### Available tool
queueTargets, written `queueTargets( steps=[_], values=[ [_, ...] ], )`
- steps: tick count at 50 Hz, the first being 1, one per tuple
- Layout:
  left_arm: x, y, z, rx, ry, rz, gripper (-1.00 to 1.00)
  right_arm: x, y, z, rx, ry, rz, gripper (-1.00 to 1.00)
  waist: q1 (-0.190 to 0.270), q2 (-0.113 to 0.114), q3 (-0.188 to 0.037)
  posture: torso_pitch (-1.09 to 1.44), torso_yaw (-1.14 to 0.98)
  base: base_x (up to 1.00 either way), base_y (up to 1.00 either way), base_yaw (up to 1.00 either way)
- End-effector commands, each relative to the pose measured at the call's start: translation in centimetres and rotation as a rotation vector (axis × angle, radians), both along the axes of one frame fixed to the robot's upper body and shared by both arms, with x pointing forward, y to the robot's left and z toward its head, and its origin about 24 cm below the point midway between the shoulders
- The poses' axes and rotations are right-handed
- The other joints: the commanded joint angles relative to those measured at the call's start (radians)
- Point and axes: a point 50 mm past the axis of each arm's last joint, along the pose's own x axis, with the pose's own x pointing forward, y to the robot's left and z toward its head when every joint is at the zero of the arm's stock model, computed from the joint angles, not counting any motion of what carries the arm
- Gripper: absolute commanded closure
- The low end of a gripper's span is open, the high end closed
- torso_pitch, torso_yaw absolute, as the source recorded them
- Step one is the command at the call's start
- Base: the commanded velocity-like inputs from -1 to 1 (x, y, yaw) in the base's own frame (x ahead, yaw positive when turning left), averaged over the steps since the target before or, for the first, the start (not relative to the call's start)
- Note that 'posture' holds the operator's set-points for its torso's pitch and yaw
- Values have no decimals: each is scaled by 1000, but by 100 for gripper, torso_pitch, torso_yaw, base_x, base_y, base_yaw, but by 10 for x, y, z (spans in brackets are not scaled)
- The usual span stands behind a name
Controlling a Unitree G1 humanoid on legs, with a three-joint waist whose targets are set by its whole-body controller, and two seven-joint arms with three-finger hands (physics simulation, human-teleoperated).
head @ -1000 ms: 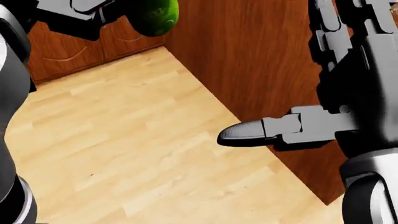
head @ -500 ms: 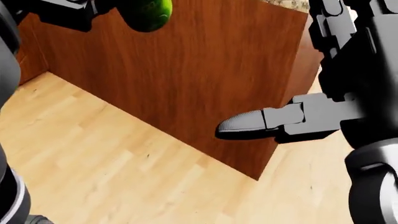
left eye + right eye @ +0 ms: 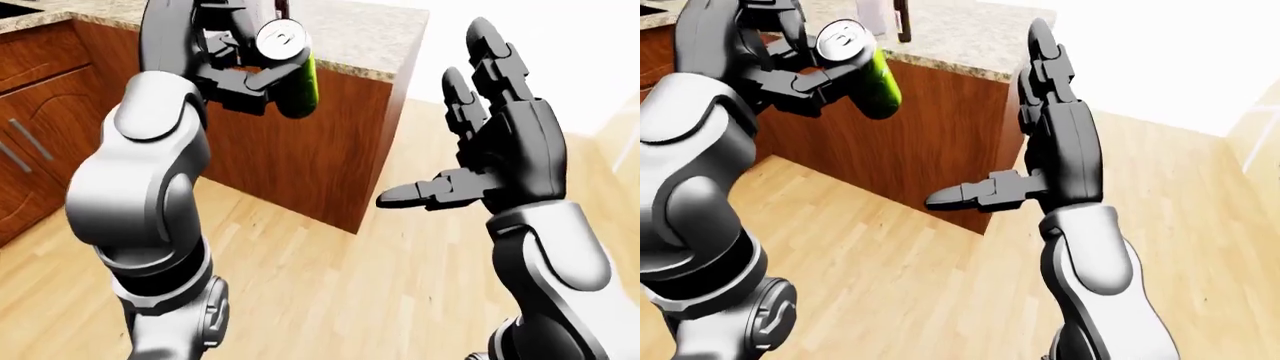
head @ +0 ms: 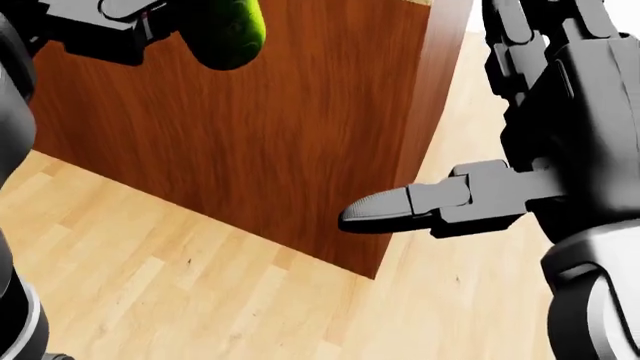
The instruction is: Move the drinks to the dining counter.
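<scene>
While gripped, can (image 3: 290, 71) inside left hand (image 3: 240, 64).

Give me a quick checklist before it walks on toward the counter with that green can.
1. Left hand fingers closed round the green can: ok.
2. Can upright: not ok, tilted, silver top toward the camera.
3. Right hand free: ok, fingers spread, nothing in it.
4. Granite-topped wooden counter in sight: ok, at the left-eye view's top.
5. Wood floor ahead free of obstacles: ok where visible.
6. Whether this is the dining counter: cannot tell.
</scene>
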Motion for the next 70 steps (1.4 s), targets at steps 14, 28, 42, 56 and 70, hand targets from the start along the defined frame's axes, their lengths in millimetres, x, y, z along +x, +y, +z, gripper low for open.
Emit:
queueTargets(
  steps=[14,28,42,56,70],
  values=[
    [-16,-9,27,4,-168,-53,100,-8,-4,13,7,-106,-28,-100,23,-78,-35,0,0,49,-22,0],
    [-20,-9,34,7,-178,-58,100,-9,-3,16,3,-113,-27,-100,-11,40,-50,0,0,51,-19,0],
    [-20,-6,36,4,-185,-51,100,-9,-1,17,-1,-115,-23,-100,3,-21,-56,0,0,42,-8,0],
    [-22,-4,39,2,-188,-47,100,-9,1,16,6,-113,-16,-100,-20,26,-23,0,0,9,-1,0],
    [-21,-4,36,1,-185,-46,100,-8,-1,13,12,-108,-23,-100,-16,5,-53,0,0,0,2,38]
  ],
)
